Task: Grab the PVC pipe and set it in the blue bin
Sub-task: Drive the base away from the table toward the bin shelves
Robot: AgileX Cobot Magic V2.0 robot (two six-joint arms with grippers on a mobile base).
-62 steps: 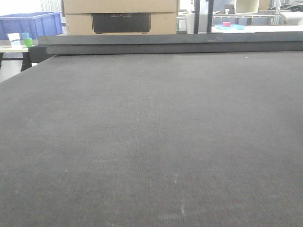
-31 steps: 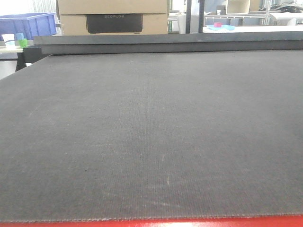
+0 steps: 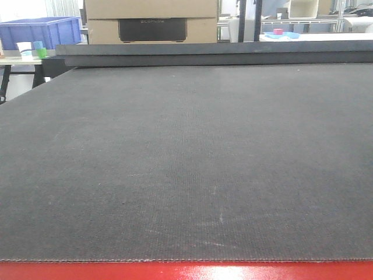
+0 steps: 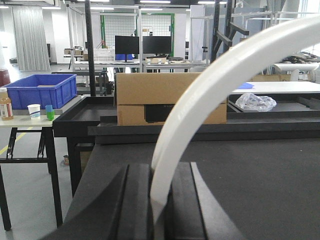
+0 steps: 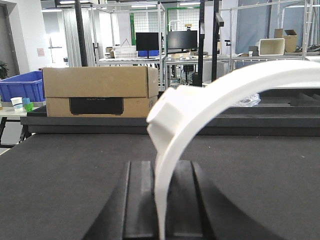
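In the left wrist view my left gripper (image 4: 159, 200) is shut on a white curved PVC pipe (image 4: 220, 75) that arcs up and out to the right. In the right wrist view my right gripper (image 5: 161, 200) is shut on a white curved PVC pipe (image 5: 210, 100) with a squared end (image 5: 167, 112) near the jaws. I cannot tell whether it is one pipe or two. The blue bin (image 4: 40, 90) stands on a side table at the far left, beyond the dark table; it also shows in the front view (image 3: 41, 29) and the right wrist view (image 5: 20, 85). Neither gripper shows in the front view.
A wide dark felt table (image 3: 186, 163) with a red front edge (image 3: 186, 271) lies ahead. A cardboard box (image 3: 151, 20) sits on a raised ledge at its back. A bottle and cups (image 4: 34, 111) stand by the bin. Shelving and monitors stand behind.
The front view has drawn back: the table's red front edge came into view and grew. The background swung left, then back right.
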